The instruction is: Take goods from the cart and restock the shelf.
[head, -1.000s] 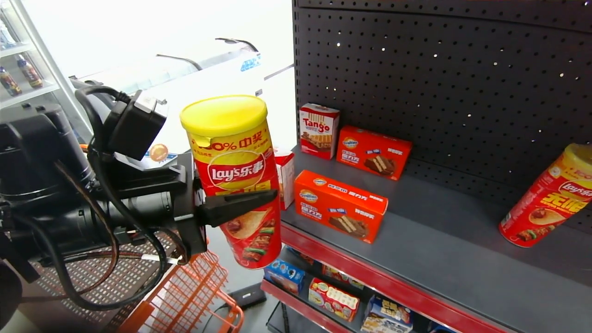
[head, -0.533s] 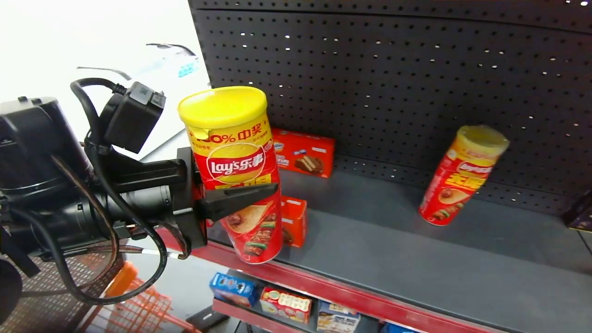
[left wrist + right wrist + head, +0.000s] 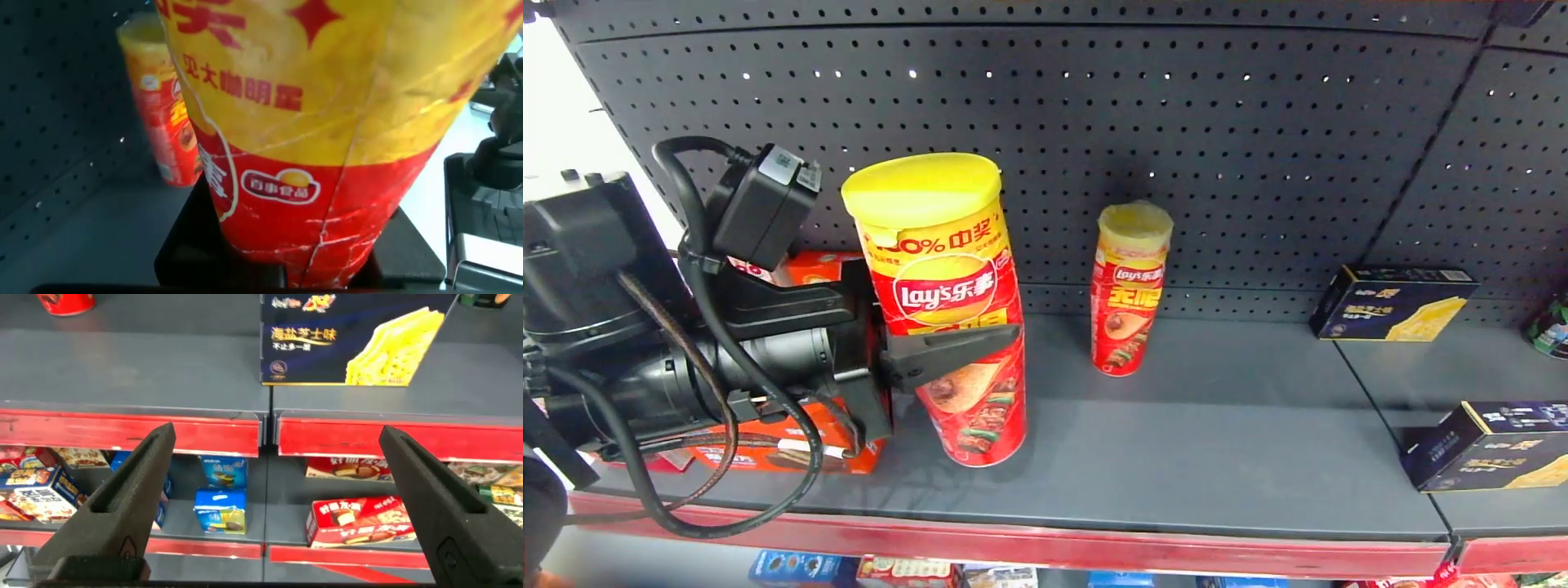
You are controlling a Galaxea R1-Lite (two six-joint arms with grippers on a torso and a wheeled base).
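The left claw (image 3: 970,338) is gripping a tall red-and-yellow crisp can (image 3: 939,278) upright, toward the grey metal shelf's (image 3: 1217,441) front-left corner. The right claw (image 3: 276,434) is gaping wide.

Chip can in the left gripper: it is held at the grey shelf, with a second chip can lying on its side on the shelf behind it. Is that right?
Not quite. The second chip can stands upright on the grey shelf, not on its side, as the head view shows. The rest holds: the left gripper is shut on the held chip can at the shelf.
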